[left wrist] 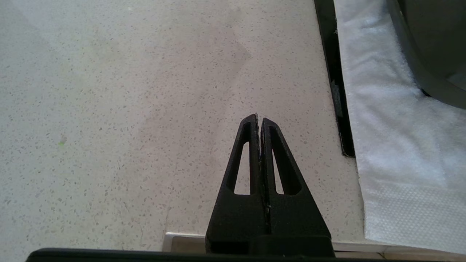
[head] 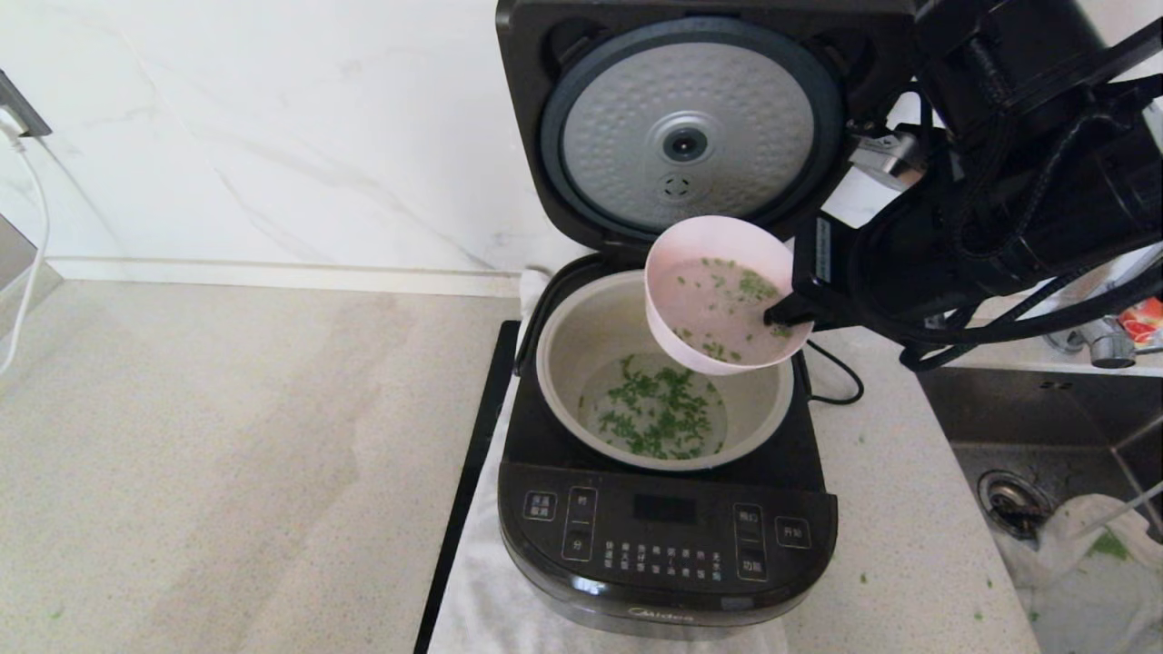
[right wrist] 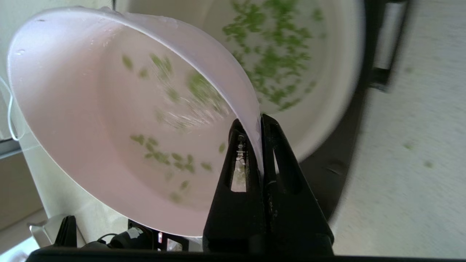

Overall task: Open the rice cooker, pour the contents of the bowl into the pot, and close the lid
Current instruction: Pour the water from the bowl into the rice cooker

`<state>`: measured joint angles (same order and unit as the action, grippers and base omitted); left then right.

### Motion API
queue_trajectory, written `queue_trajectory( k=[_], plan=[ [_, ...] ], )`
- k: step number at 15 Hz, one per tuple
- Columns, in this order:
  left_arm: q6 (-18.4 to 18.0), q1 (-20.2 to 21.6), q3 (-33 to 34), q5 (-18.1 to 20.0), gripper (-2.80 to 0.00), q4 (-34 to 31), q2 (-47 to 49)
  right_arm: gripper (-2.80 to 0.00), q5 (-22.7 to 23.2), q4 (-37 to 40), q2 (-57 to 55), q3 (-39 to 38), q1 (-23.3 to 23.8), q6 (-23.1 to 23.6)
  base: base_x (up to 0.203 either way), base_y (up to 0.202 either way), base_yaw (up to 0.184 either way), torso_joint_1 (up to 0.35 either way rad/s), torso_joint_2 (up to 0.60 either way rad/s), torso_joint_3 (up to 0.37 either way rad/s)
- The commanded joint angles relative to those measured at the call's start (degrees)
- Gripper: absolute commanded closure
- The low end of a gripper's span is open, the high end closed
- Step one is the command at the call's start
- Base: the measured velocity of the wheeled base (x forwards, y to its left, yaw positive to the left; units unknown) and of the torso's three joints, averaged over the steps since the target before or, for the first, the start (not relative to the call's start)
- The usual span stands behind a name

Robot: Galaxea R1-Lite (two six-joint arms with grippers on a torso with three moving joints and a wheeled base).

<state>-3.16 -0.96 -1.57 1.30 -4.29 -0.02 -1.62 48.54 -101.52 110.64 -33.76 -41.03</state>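
The black rice cooker [head: 668,536] stands with its lid [head: 690,127] raised, dimpled silver plate facing me. Inside, the pale pot [head: 581,336] holds water and most of the chopped green bits [head: 656,413]. My right gripper [head: 780,316] is shut on the rim of the pink-lined bowl [head: 704,300], which hangs tilted over the pot's far right side. A few green bits [right wrist: 164,156] cling to the bowl's wet inside. In the right wrist view the right gripper [right wrist: 255,122] pinches the bowl wall [right wrist: 72,109] above the pot [right wrist: 327,109]. My left gripper [left wrist: 259,118] is shut and empty over the counter, parked.
The cooker sits on a white cloth [head: 491,609] beside a black strip [head: 468,481]. A steel sink [head: 1045,472] with a drain and a white bag lies at the right. A white cable [head: 32,245] hangs at the far left. Speckled counter [head: 227,454] stretches to the left.
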Motion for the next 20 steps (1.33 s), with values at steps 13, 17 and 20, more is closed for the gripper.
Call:
queue_trajectory(
  k=[13,17,20],
  plan=[
    [0.0,0.0,0.0,0.0,0.00,0.0,-0.1,0.00,-12.7,-15.0,-9.5,-0.1,-3.0,-1.3,0.000,0.000,0.000,0.000,0.00,0.000],
    [0.0,0.0,0.0,0.0,0.00,0.0,-0.1,0.00,-22.1,-19.2,-10.4,-0.1,-4.2,-1.0,0.000,0.000,0.000,0.000,0.00,0.000],
    [0.0,0.0,0.0,0.0,0.00,0.0,-0.1,0.00,-28.3,-24.1,-10.9,-2.1,-5.0,0.6,0.000,0.000,0.000,0.000,0.00,0.000]
  ],
)
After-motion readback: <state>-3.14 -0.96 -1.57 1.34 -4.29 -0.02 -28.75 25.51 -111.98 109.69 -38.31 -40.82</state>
